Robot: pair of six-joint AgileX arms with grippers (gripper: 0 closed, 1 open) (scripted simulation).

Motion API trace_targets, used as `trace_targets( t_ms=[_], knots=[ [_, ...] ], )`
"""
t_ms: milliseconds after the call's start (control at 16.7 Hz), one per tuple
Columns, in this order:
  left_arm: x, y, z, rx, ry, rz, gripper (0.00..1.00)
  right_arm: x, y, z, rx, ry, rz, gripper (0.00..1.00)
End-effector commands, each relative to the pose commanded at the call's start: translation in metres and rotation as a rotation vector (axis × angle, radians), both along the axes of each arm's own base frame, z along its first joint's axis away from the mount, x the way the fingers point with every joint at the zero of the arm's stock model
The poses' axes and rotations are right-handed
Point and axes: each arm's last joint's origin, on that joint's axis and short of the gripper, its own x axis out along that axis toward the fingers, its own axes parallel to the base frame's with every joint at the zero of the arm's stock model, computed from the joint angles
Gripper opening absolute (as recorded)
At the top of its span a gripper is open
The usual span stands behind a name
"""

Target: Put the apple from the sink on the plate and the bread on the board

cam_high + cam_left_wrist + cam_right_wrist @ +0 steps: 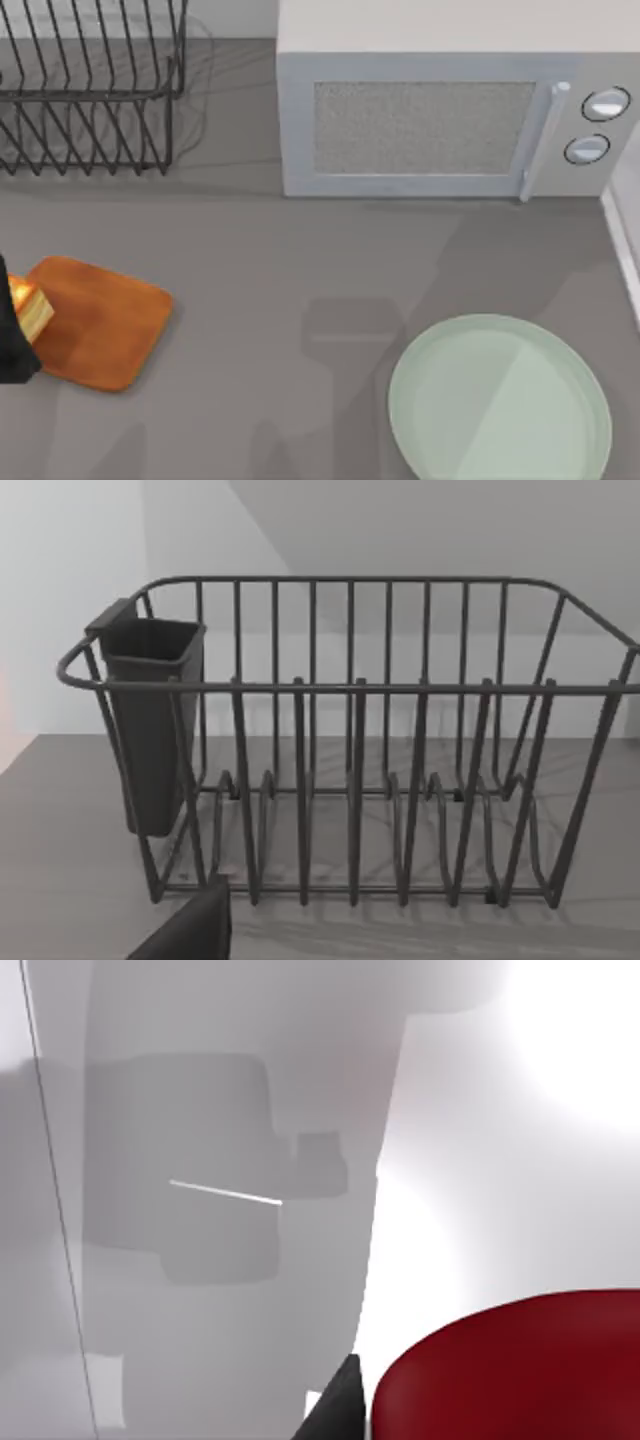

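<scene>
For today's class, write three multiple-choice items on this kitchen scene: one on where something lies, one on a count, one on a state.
1. Where is the bread?
A. at the left end of the board
B. on the plate
C. on top of the microwave

2. How many round knobs does the microwave have?
A. one
B. two
C. four

3. What lies on the plate?
A. the apple
B. the bread
C. nothing

Answers:
1 A: the top view shows the bread over the board's left end, beside the dark left gripper.
2 B: two knobs sit beside the door handle.
3 C: its surface is bare; the apple shows close to the right wrist camera.
</scene>
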Motion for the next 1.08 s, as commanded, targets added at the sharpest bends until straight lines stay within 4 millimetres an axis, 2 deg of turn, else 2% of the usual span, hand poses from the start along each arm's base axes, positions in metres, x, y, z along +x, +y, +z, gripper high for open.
trace_targets(
  t_ms=[180, 420, 720, 1080],
  knots=[
    [0.0, 0.0, 0.0, 0.0, 0.0, 0.0, 1.0, -0.013, 0.028, 0.014, 0.002, 0.029, -0.03, 0.0],
    [0.0, 0.0, 0.0, 0.0, 0.0, 0.0, 1.0, -0.042, 0.079, 0.027, 0.0, 0.098, -0.072, 0.0],
    [0.0, 0.0, 0.0, 0.0, 0.0, 0.0, 1.0, -0.091, 0.152, 0.041, -0.027, 0.165, -0.096, 0.0],
    [0.0, 0.0, 0.0, 0.0, 0.0, 0.0, 1.0, -0.153, 0.233, 0.058, -0.038, 0.135, -0.05, 0.0]
  ],
)
